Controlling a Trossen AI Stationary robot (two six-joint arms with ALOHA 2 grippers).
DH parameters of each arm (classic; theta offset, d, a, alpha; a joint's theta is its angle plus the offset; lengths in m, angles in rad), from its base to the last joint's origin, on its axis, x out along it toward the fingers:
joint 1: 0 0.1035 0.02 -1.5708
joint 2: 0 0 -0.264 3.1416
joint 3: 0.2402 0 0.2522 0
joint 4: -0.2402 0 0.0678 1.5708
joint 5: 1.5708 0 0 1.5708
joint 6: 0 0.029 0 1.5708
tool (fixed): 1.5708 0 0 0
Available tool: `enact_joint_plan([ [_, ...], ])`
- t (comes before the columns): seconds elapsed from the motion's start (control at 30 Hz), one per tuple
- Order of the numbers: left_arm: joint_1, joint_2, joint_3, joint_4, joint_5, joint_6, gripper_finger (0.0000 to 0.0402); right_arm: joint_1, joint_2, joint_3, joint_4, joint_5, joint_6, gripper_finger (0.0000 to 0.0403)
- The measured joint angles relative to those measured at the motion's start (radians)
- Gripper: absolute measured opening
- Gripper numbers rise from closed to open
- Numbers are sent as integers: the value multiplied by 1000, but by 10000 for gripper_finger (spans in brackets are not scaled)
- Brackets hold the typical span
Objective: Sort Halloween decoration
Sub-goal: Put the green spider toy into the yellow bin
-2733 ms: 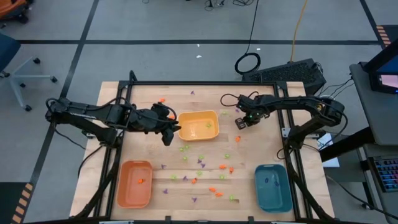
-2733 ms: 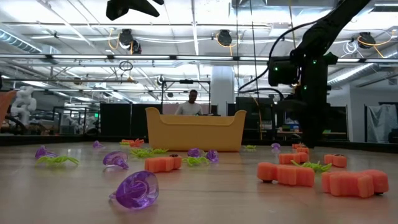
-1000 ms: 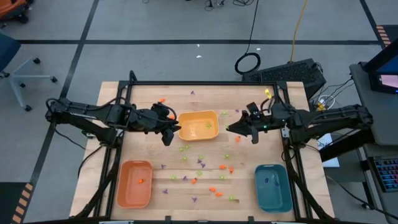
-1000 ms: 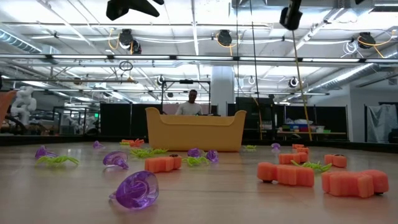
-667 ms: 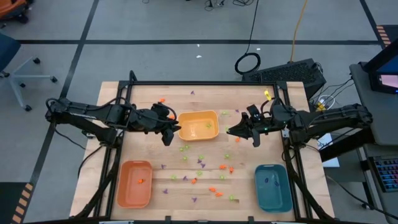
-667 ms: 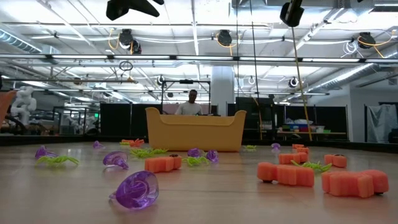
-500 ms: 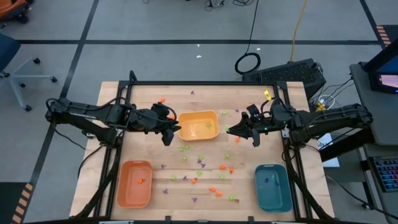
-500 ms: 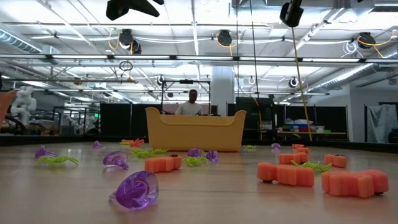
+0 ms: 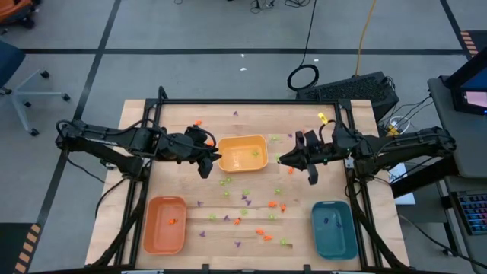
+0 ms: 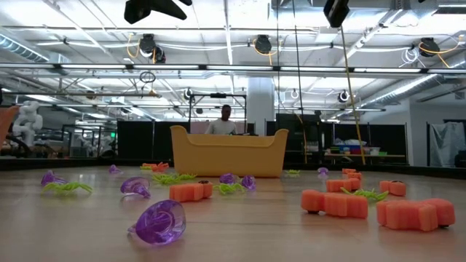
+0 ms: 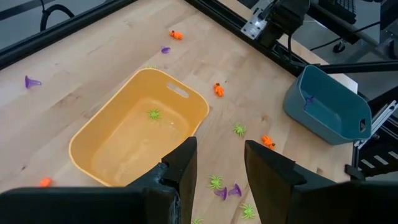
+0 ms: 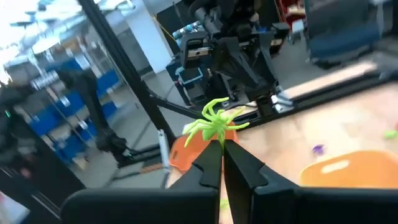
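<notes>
The right gripper (image 9: 283,159), right of the yellow tray (image 9: 243,153), pinches a light green spider (image 12: 214,124) between its fingers. The left gripper (image 11: 219,163), fingers spread and empty, hangs left of that tray.

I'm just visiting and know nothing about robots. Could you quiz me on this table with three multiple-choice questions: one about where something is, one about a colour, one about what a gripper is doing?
1. Where is the yellow tray?
A. Between the two grippers, toward the table's far side
B. At the near left corner
C. On the floor

2. What colour is the tray at the near right corner?
A. Orange
B. Teal
C. Purple

3. What is the right gripper doing?
A. Hanging open and empty
B. Shut on a green spider
C. Gripping a tray's rim

Answers:
1. A, the high view shows it between the left gripper and the right one.
2. B, the teal tray sits there; the orange tray is near left.
3. B, the right wrist view shows the spider pinched at its fingers' tips.
</notes>
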Motion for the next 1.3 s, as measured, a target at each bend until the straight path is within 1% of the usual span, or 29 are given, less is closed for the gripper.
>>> enact_joint_plan([
  [0.23, 0, 0, 0, 0, 0, 0, 132, 0, 0, 0, 0, 0, -179, 0],
  [0.4, 0, 0, 0, 0, 0, 0, 132, 0, 0, 0, 0, 0, -234, 0],
  [0.73, 0, 0, 0, 0, 0, -2, 132, 0, 0, 0, 0, 0, -228, 0],
  [1.3, 0, 0, 0, 0, 0, -4, 132, 0, 0, 0, 0, 0, -31, 0],
])
